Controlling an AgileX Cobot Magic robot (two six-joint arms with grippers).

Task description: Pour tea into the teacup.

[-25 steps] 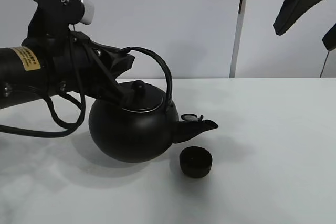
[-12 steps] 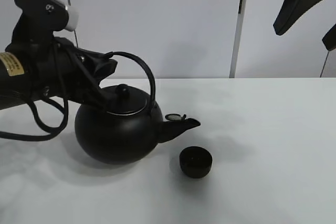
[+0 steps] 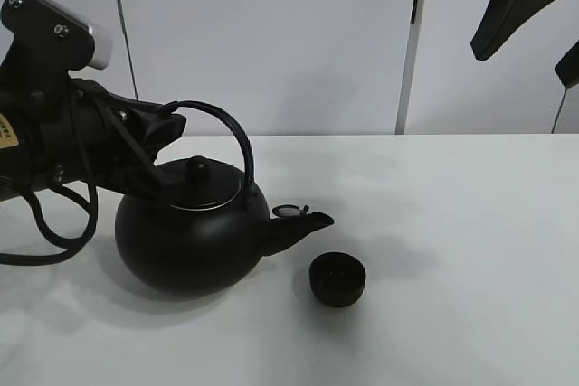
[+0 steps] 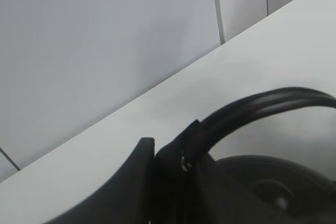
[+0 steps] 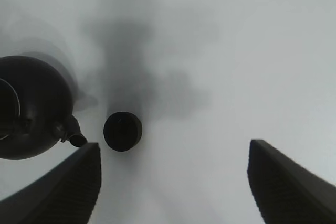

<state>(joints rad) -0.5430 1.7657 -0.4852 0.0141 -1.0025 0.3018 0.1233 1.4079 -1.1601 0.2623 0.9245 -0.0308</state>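
The small matte-black teacup (image 3: 337, 278) stands on the white table, right of the kettle's spout; it also shows in the right wrist view (image 5: 122, 130). The big round black kettle (image 3: 188, 232) sits upright left of the cup, spout (image 3: 298, 226) pointing at it but short of it. My left gripper (image 3: 161, 124) is shut on the kettle's arched handle (image 4: 262, 106) near its left end. My right gripper (image 5: 173, 182) is open and empty, raised high above the table at the upper right of the exterior view (image 3: 534, 15).
The white table (image 3: 452, 250) stretches right of the cup. A pale wall with a vertical seam (image 3: 409, 42) runs behind it. A black cable (image 3: 45, 223) loops under my left arm.
My left gripper has carried the kettle to the left and lower, so the spout has drawn back from above the teacup and the kettle has levelled. The cup and right arm have not moved.
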